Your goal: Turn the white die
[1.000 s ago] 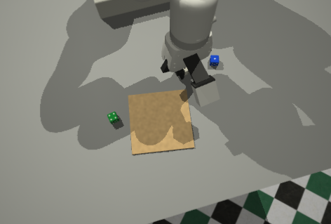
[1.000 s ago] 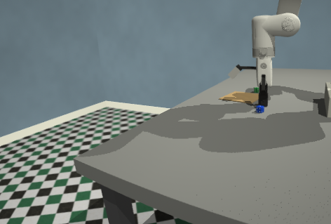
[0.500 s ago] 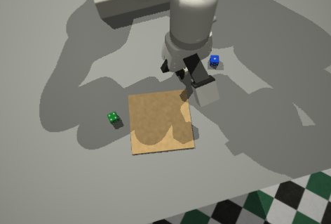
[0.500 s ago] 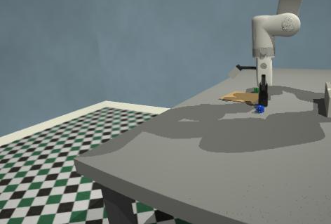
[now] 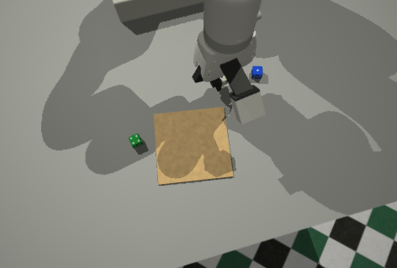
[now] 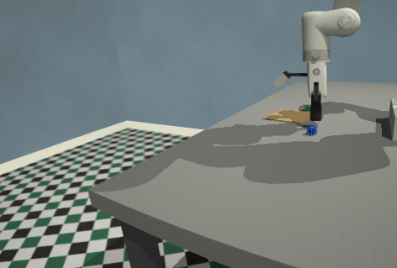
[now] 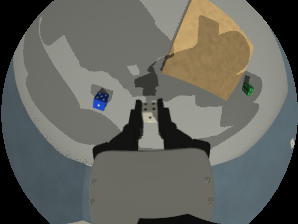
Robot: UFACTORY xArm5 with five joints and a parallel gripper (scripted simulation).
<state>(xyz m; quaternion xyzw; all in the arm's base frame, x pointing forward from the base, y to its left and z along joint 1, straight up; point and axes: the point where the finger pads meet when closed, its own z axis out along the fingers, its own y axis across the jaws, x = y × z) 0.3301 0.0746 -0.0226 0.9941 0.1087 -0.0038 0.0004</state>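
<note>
Your claw (image 7: 150, 115) is gripping the white die (image 7: 150, 108), holding it off the table just past the mat's (image 5: 191, 144) one o'clock corner. You are mid-carry; next you need to roll the die until 4 is facing up, then lower it toward seven o'clock onto the mat.

The arm (image 6: 316, 29) is glossy off-white with rounded cylindrical links, a grey wrist ring, a round embossed joint cap, and a black-fingered gripper (image 7: 150, 121).
</note>
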